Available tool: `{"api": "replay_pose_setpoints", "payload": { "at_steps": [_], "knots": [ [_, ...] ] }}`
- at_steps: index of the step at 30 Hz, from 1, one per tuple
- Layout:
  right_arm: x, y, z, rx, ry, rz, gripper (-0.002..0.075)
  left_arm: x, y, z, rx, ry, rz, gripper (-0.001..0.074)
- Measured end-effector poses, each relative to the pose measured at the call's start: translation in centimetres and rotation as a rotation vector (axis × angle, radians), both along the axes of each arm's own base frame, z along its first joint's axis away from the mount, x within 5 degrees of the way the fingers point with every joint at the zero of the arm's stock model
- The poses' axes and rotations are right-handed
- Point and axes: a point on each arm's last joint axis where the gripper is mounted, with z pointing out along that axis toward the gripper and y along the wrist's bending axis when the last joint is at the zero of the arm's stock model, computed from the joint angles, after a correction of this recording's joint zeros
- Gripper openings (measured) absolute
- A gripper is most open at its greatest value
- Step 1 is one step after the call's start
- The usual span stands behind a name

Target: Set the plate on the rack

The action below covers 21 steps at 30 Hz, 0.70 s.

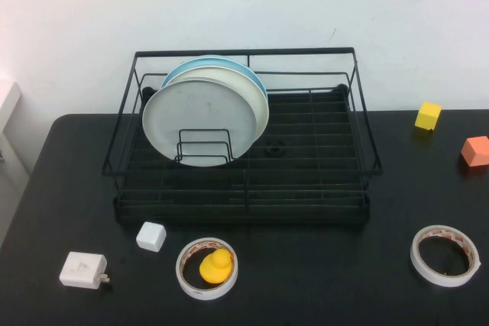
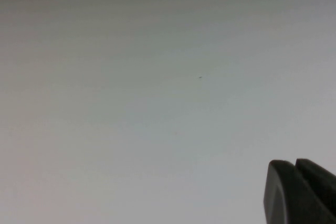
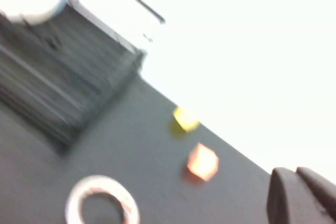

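The plate [image 1: 200, 121] stands upright in the rack [image 1: 306, 159] by the table's far edge, propped by wire dividers against two others. Left claw [image 2: 300, 192] and right claw [image 3: 302, 195] are closed, empty, raised clear.

Even, soft light fills the high view; the black table [image 1: 321, 265] stays matte, with short faint shadows under the rack [image 1: 244, 143] and beside the tape rolls. The wall behind is bright but not blown out. The left wrist view shows only a dull grey, featureless field behind the dark claw tips. The right wrist view is smeared by motion blur, its wall overexposed to white, and the orange block [image 3: 202, 162] glows softly.
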Motion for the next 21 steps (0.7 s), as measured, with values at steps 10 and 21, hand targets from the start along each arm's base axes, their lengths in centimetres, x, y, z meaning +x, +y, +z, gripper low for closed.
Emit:
{"api": "replay_pose_setpoints", "payload": {
  "at_steps": [10, 21],
  "knots": [
    [-6.4, 0.9, -1.5, 0.081, 0.074, 0.233, 0.0001, 0.1, 0.5, -0.2, -0.006, 0.014, -0.110, -0.0001],
    [-7.3, 1.2, -3.7, 0.165, 0.117, 0.269, 0.0001, 2.2, 0.1, -2.4, 0.092, 0.049, -0.033, -0.0001]
  ]
}}
